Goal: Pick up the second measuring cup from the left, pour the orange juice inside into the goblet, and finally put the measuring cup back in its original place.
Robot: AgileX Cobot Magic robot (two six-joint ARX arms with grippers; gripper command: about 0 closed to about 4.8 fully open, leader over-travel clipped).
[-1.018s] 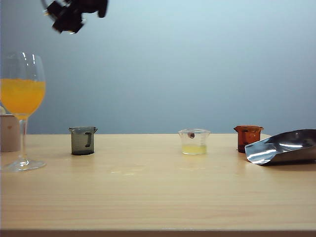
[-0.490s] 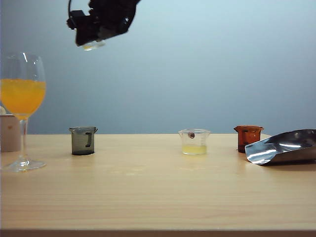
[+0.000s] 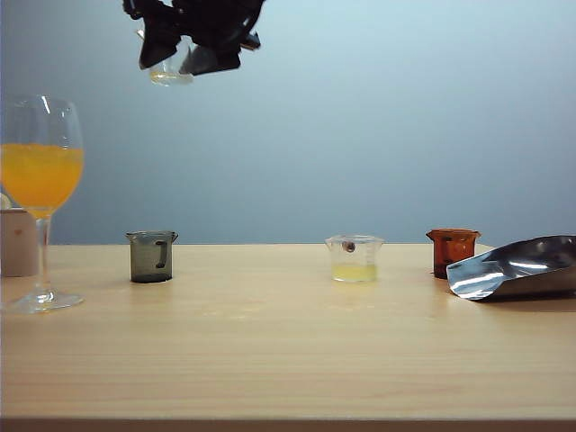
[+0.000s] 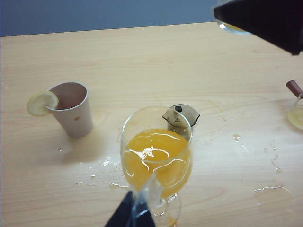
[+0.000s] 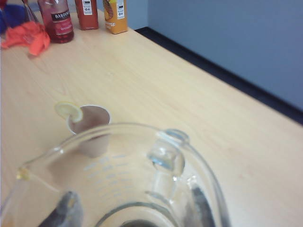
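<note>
High above the table, my right gripper (image 3: 180, 59) is shut on the second measuring cup (image 3: 170, 74), a small clear cup held upright with only a faint orange trace at its bottom. In the right wrist view its fingers (image 5: 66, 213) press both sides of the cup (image 5: 124, 163), which looks almost empty. The goblet (image 3: 40, 180) stands at the far left, its bowl half full of orange juice (image 3: 40, 173). In the left wrist view my left gripper (image 4: 135, 217) is a shut dark wedge just in front of the goblet (image 4: 156, 156); it does not show in the exterior view.
On the table stand a smoky grey cup (image 3: 151, 256), a clear cup with a dark spot and pale yellow liquid (image 3: 354, 259), a brown-orange cup (image 3: 452, 250) and a silver scoop (image 3: 517, 268). A paper cup with a lemon slice (image 4: 71, 109) stands by the goblet. Spilled drops (image 4: 270, 191) wet the wood.
My right gripper has moved to the right, away from above the goblet, and rolled its wrist so the clear cup now hangs upright. The left arm and the goblet have not moved.
</note>
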